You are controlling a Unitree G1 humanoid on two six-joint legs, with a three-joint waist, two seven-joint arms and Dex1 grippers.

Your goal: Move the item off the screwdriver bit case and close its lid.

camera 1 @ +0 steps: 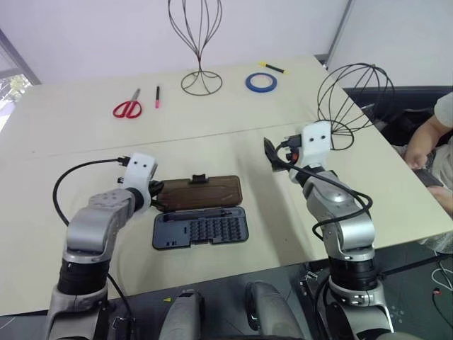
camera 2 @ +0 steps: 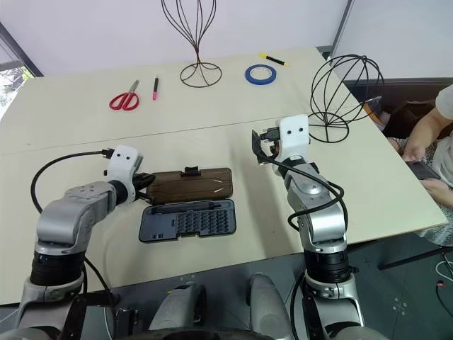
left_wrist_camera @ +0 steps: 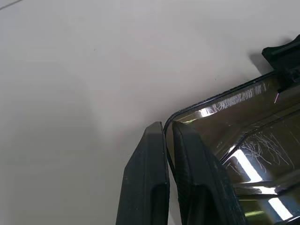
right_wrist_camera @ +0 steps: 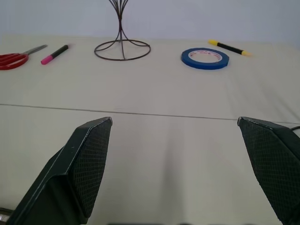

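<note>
Lid [camera 2: 187,185] lies flat open on the tabletop [camera 2: 212,134], long axis running left-right, hinged along the far side of the bit tray. Left tool [left_wrist_camera: 169,154] sits at the lid's left end, fingers pressed together on the corner rim, apparently pinching it; closing likely means swinging that edge up and over toward the robot. Left arm is clearly nearer. Lid is smoky brown, translucent, scuffed, rounded corners, black clasp [camera 2: 190,171] on its far long edge. Screwdriver bit case [camera 2: 187,219] is dark grey-blue with rows of bits. Wire globe item [camera 2: 345,88] stands off the case, far right. Right tool [right_wrist_camera: 180,173] hangs spread wide, empty.
</note>
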